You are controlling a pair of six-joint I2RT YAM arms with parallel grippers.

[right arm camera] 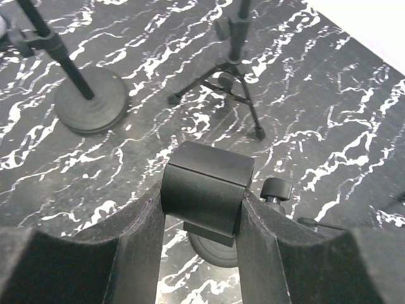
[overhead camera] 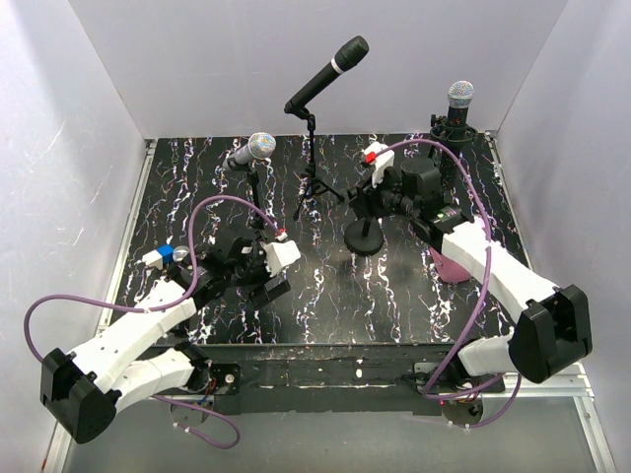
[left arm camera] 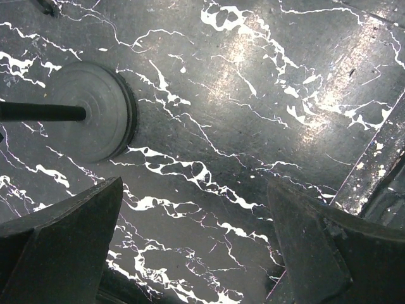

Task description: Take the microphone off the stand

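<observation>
Three microphones show in the top view: a silver-headed one (overhead camera: pixel 258 148) on a round-base stand at the left, a black one (overhead camera: pixel 328 74) on a tripod stand (overhead camera: pixel 312 187) at the back, and a silver-headed one (overhead camera: pixel 460 99) on a holder at the back right. My right gripper (overhead camera: pixel 373 193) is shut on the black clip (right arm camera: pixel 205 190) atop a third stand with a round base (overhead camera: pixel 365 237); no microphone shows in that clip. My left gripper (overhead camera: pixel 264 288) is open and empty above the table, near the left stand's base (left arm camera: pixel 88 113).
A pink cup (overhead camera: pixel 454 264) stands under my right forearm. The clip's tightening knob (right arm camera: pixel 276 189) sits right of the clip. The tripod legs (right arm camera: pixel 231 82) and the left stand's base (right arm camera: pixel 92 100) lie beyond it. White walls enclose the table on three sides.
</observation>
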